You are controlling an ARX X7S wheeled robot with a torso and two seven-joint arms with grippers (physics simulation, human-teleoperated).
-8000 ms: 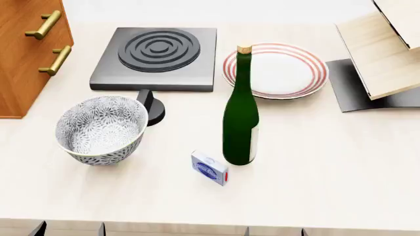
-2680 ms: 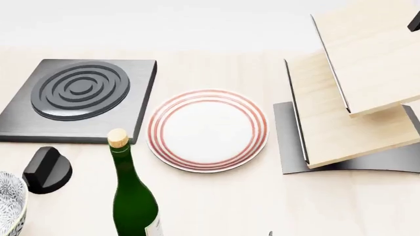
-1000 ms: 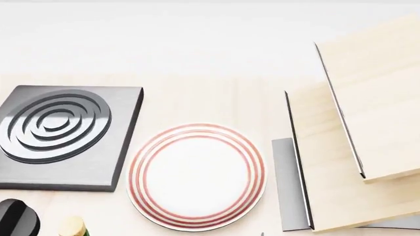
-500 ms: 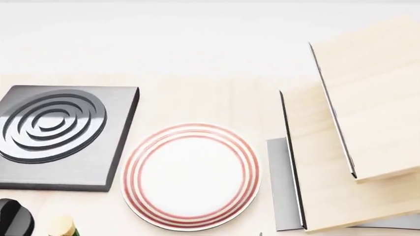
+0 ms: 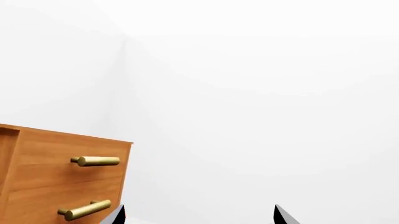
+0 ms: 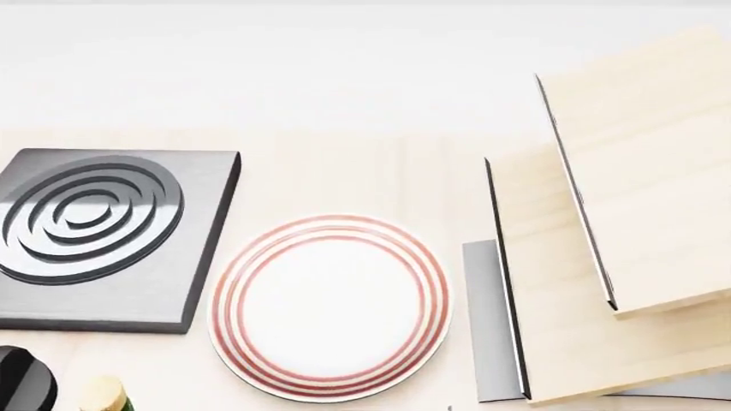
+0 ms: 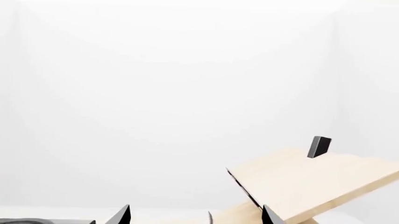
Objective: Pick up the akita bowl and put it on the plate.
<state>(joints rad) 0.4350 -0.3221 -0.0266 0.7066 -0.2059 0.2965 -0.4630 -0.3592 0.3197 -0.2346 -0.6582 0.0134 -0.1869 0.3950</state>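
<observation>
A flat round white plate with thin red rings [image 6: 331, 308] lies bare on the pale wooden counter [image 6: 342, 175], open from above. At its nine o'clock, just beside it, a square dark-grey burner with raised concentric rings [image 6: 103, 235] sits low. At three o'clock, tilted light-wood shelf boards on a grey metal base [image 6: 594, 248] rise high and block that side. At seven o'clock a cork bottle top [image 6: 101, 396] and a black knob [image 6: 23, 387] stand near. Twelve o'clock is open counter.
</observation>
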